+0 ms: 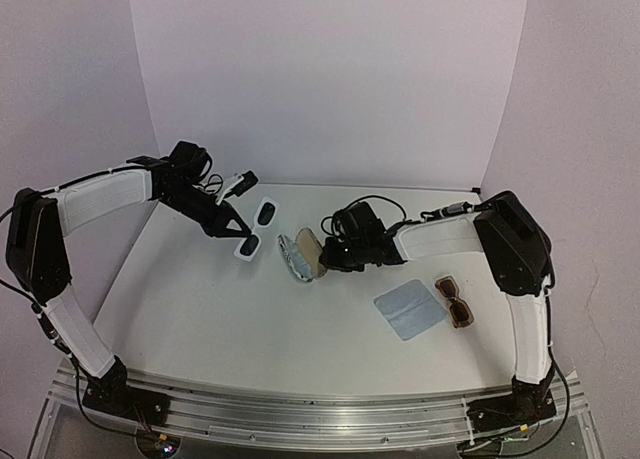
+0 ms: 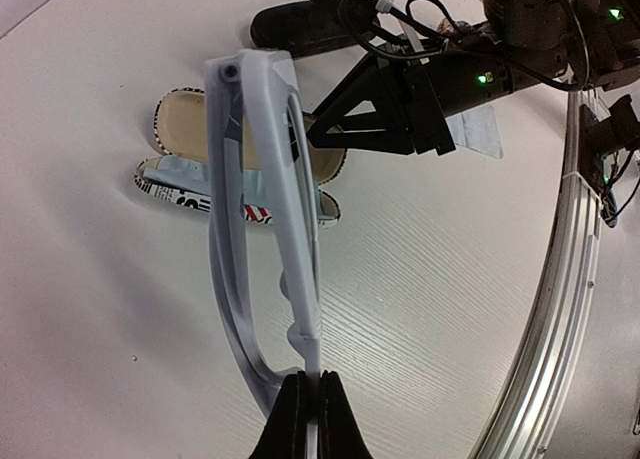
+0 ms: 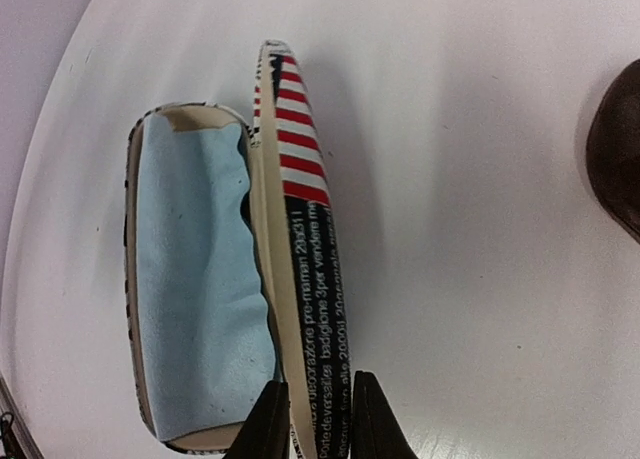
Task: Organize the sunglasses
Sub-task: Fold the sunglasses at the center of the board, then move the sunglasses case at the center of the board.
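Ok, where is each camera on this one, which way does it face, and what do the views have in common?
Top external: above and behind the arm bases, looking down over the table; both arms show.
Left wrist: looks along the left end effector, shut on the white sunglasses, toward the right arm.
Right wrist: looks down past the right end effector, pinching the open patterned case.
Shared: all three show that case.

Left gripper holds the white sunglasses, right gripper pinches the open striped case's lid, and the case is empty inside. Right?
The striped case is not empty: a light-blue cloth lies in it, as the right wrist view shows. The left gripper does hold the white sunglasses and the right gripper pinches the lid.
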{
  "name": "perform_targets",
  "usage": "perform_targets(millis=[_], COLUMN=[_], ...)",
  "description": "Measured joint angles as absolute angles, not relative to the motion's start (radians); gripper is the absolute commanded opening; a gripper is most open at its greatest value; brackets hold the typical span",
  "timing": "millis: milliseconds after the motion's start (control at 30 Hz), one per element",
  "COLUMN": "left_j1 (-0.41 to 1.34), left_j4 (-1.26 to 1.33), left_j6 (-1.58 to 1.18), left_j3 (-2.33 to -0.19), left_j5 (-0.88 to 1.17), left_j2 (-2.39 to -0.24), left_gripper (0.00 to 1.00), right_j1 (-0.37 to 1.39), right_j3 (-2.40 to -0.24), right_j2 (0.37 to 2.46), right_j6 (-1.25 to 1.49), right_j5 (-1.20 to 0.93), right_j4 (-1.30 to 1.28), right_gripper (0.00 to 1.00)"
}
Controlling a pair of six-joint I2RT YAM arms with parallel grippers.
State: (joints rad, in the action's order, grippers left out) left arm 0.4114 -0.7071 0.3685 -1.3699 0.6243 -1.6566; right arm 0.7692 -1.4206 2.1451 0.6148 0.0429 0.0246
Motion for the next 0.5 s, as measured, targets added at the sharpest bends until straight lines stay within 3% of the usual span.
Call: perform_targets(millis=[500], left_j1=[0.411], left_j4=[-0.844], left_j6=[0.555], left_j3=[-1.386], left_j5=[0.684], left_j2=[-1.682], left_gripper=[0.00], right_j1=[0.768], right_j3=[-1.405], right_j2=[2.145], right_j6=[0.283], right_j5=[-0.068], right_j4=[0.006], right_gripper=[0.07])
